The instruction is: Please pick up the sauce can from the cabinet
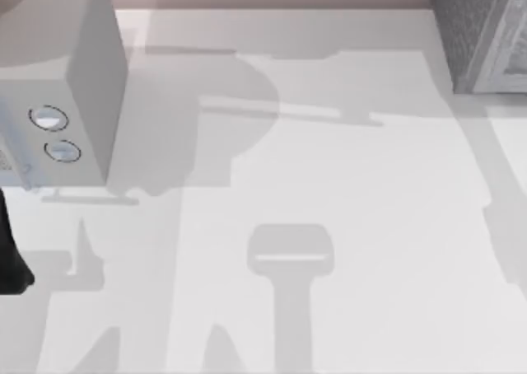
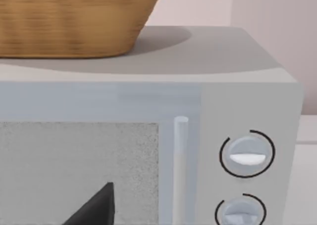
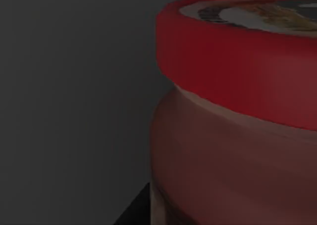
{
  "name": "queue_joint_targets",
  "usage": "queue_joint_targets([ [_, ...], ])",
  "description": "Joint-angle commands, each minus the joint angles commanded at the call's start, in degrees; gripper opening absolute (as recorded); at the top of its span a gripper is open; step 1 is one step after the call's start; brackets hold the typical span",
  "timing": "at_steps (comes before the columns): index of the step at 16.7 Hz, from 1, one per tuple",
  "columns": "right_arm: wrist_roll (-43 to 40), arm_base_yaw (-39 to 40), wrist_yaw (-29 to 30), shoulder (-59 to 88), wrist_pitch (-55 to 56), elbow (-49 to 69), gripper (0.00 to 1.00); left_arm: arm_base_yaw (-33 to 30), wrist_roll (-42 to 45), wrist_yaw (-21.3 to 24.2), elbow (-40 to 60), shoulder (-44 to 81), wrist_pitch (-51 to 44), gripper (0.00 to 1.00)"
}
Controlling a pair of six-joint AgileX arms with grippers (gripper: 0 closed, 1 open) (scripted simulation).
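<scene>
The table is the biggest thing from above: a flat, pale, matte surface crossed by soft grey shadows of the arms. At its left stands a microwave, a boxy light-grey case with two round dials ringed in dark on its front panel. At the far right corner sits the cabinet, a grey block with a speckled, grainy top and a lighter framed edge. A dark piece of the left arm shows at the table's left edge, in front of the microwave.

The left wrist view faces the microwave's front at close range and adds what the top view lacks: a woven, tan wicker basket resting on the smooth top, a speckled door window, a slim upright bar handle and the dials beside it. One dark fingertip of the left gripper pokes in low before the window; whether its fingers are open or closed I cannot tell.

The right wrist view is dim, with a plain dark wall behind. The can stands upright and very near: a rounded red body under a wider, glossy red lid with a dark-and-white emblem on top. A black fingertip of the right gripper lies just beside the can's base; the state of its fingers cannot be told.
</scene>
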State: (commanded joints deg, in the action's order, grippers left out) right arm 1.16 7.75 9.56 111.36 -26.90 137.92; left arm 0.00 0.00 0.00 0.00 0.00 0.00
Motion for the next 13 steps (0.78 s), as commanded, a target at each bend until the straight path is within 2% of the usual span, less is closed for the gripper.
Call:
queue_joint_targets([
  [10,0.1,0.1,0.1,-0.2,-0.1,-0.1,0.0,0.0,0.0,0.0,0.0,0.0,0.0,1.0],
  [13,0.1,0.8,1.7,-4.2,-2.3,-2.4,0.0,0.0,0.0,0.0,0.0,0.0,0.0,1.0],
])
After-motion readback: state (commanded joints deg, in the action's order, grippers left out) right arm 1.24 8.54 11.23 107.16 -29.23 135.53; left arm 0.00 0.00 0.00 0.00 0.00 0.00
